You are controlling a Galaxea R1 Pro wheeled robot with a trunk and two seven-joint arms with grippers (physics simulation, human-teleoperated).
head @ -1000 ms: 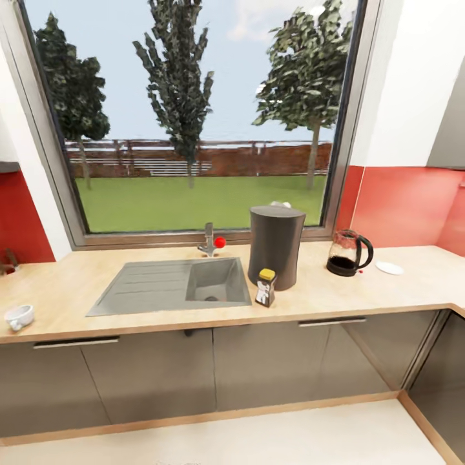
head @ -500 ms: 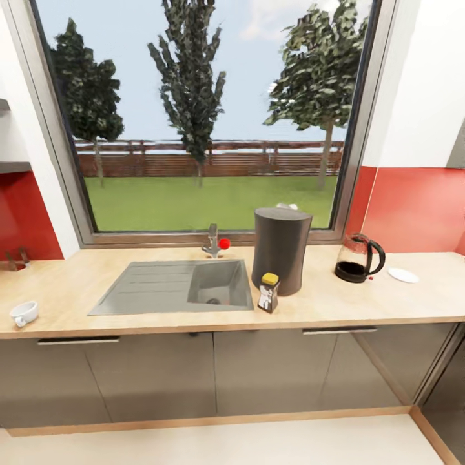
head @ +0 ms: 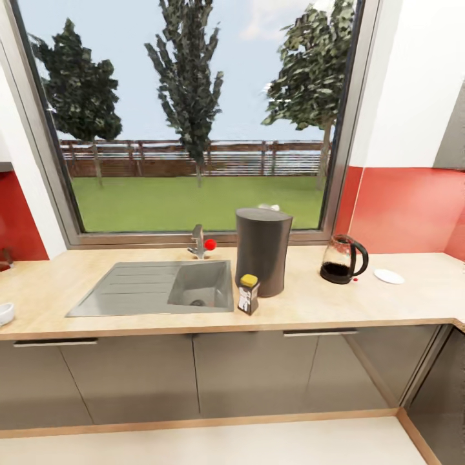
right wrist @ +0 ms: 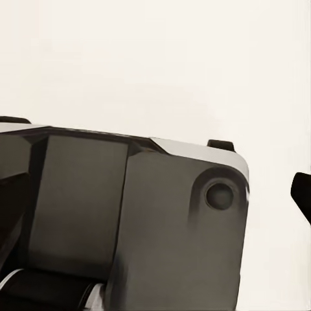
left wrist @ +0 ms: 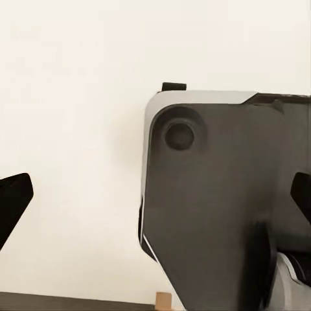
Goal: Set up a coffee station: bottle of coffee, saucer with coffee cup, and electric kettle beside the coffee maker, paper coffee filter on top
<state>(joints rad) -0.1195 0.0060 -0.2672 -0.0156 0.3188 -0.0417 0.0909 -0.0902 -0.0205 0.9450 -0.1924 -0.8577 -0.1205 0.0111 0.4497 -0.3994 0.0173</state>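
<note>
My left gripper [left wrist: 155, 201] looks spread over pale floor, the right gripper's state unclear to me, coffee maker [head: 262, 251] on the desk [head: 361, 300] ahead.

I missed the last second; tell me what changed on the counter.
Only the camera shifted, so the whole view slid. The coffee maker, coffee jar, kettle, saucer and cup kept their places on the countertop; nothing was grasped or released.

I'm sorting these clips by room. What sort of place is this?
A home kitchen, by the look of it: a wood-grain countertop with a built-in sink under a big window, and a coffee maker and electric kettle standing on it.
</note>
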